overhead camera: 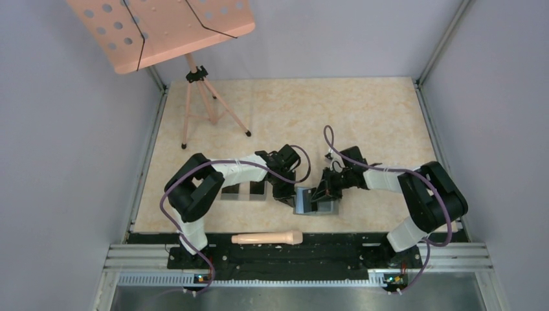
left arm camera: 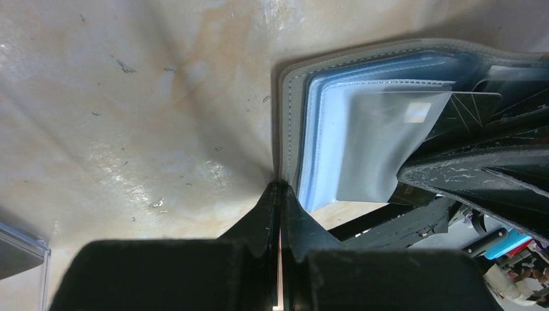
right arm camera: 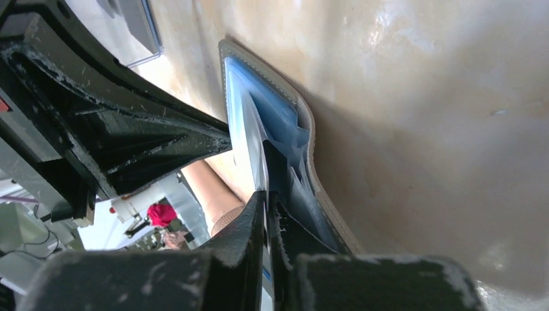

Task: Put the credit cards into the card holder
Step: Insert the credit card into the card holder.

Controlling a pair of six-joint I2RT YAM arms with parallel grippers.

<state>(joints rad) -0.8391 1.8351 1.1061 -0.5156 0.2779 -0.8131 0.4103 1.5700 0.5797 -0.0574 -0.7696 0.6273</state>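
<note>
Two tools meet low over the tabletop (left arm camera: 129,97) at the open card holder (left arm camera: 292,116), the left tool (left arm camera: 280,189) pinched tight on its gray stitched cover, the right tool (right arm camera: 265,195) at its bluish translucent sleeves, a black credit card (left arm camera: 472,105) with a pale mark partly inside them.

A beige, marble-patterned tabletop (overhead camera: 362,110), glossy and lightly scuffed, is boxed in by plain pale gray walls (overhead camera: 58,162) on the left, right and far sides. At its far left corner a pink perforated music stand (overhead camera: 162,39) rises on a tripod. Aluminum rails (overhead camera: 136,256) run along the near edge, under soft, even light.
</note>
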